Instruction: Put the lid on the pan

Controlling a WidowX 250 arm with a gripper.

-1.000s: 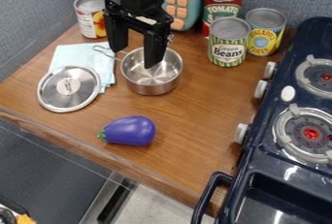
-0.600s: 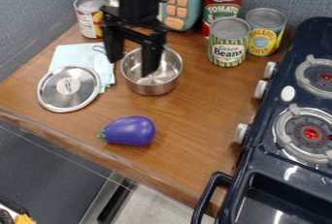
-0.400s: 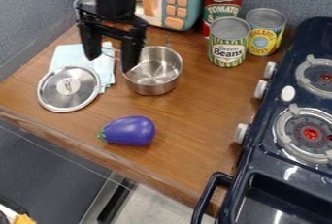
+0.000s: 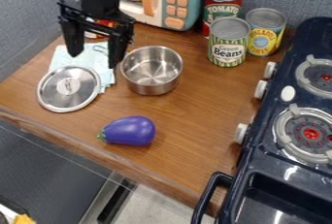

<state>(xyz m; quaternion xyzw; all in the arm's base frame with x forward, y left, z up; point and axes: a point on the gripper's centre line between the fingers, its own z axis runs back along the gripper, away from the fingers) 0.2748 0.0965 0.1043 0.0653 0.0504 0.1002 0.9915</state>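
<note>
Gripper (image 4: 94,62) shifted off pan (image 4: 152,87), nearer lid (image 4: 67,97)

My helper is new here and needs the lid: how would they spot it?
Find the wooden counter left of the dark stove. Near its left edge lies a flat silver disc, the lid, partly on a pale blue cloth. Unlike the open, hollow pan, it is flat.

We log the lid (image 4: 68,89) left of the pan (image 4: 152,70), partly on the cloth (image 4: 106,68). Eggplant (image 4: 131,131): before the pan, on the counter (image 4: 188,131). We place the toy microwave (image 4: 188,0) behind the pan, three cans (image 4: 228,46) grouped right of the microwave. Stove (image 4: 291,169): at right, beside the counter.
</note>
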